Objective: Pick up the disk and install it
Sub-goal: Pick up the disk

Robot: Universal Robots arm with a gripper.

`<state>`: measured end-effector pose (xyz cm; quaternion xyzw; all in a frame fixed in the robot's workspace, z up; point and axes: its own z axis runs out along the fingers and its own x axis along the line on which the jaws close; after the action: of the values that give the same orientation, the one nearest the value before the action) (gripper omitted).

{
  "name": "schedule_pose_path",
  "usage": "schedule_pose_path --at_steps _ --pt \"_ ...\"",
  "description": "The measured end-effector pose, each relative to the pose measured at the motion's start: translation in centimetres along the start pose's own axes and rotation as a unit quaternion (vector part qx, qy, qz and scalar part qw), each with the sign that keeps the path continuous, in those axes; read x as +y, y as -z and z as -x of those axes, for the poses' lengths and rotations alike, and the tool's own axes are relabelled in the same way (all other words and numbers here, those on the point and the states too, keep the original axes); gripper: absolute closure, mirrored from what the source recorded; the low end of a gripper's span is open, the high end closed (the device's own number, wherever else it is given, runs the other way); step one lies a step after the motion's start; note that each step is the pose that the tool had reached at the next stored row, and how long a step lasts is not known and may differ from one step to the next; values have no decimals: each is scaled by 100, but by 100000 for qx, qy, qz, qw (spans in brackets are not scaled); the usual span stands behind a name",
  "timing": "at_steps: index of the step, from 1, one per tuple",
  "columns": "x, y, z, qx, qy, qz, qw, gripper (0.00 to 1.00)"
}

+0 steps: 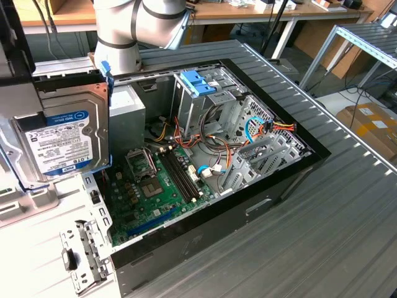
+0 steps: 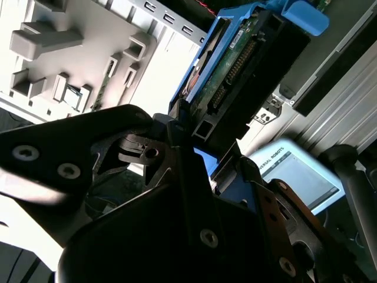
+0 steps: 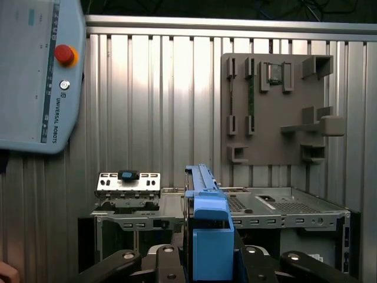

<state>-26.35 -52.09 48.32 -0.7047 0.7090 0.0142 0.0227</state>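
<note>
The disk [image 1: 67, 141] is a grey hard drive with a white and blue label, framed by light-blue rails. It hangs upright in the air at the exterior view's left, beside the open computer case [image 1: 280, 181]. In the second wrist view my gripper [image 2: 203, 144] is shut on the disk [image 2: 235, 73], black fingers [image 2: 177, 132] pressing its sides, and the blue end tab [image 2: 303, 16] points away from the wrist. The first wrist view looks along the disk's blue rail [image 3: 209, 227], which stands between the gripper's two sides. The arm [image 1: 138, 28] reaches down from behind the case.
Inside the case stand a metal drive cage topped by a blue latch piece [image 1: 198, 84], a green motherboard [image 1: 155, 186] and loose cables. A grey fixture board [image 3: 274, 106] and a teach pendant [image 3: 35, 76] lie on the ribbed metal table. A cardboard box [image 1: 372, 124] sits at the exterior view's right.
</note>
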Motion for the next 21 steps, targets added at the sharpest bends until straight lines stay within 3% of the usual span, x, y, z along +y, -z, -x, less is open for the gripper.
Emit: schedule_pose_path --at_steps 21 --pt "-274 -12 1 2 1 3 100000 63"
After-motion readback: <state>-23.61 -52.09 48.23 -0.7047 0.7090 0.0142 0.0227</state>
